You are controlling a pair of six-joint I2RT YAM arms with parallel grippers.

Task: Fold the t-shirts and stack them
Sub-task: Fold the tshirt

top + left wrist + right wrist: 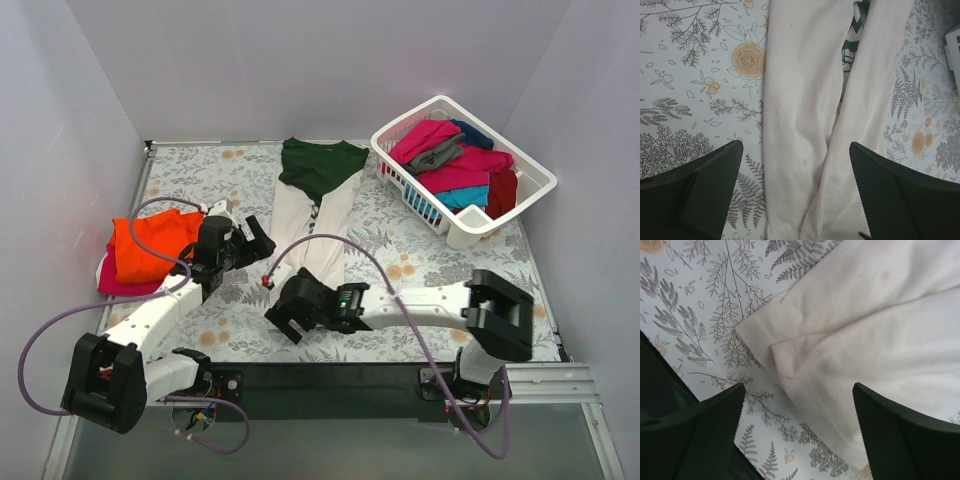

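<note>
Cream-white t-shirt [318, 225] lies folded into a long strip down the middle of the floral table cover [400, 250], with its dark green end away from the arms. Right gripper [283, 322] hovers at the shirt's near hem, jaws spread wide and nothing pinched. Its wrist view shows the folded corner of cloth lying right below the fingers [705, 430]. Left gripper [258, 240] sits just left of the strip, also released and empty. At far right, the white basket [455, 236] holds a heap of shirts [450, 165]: magenta, grey, navy, teal, dark red. At the left edge, an orange shirt [150, 245] rests on a magenta shirt [118, 283].
</note>
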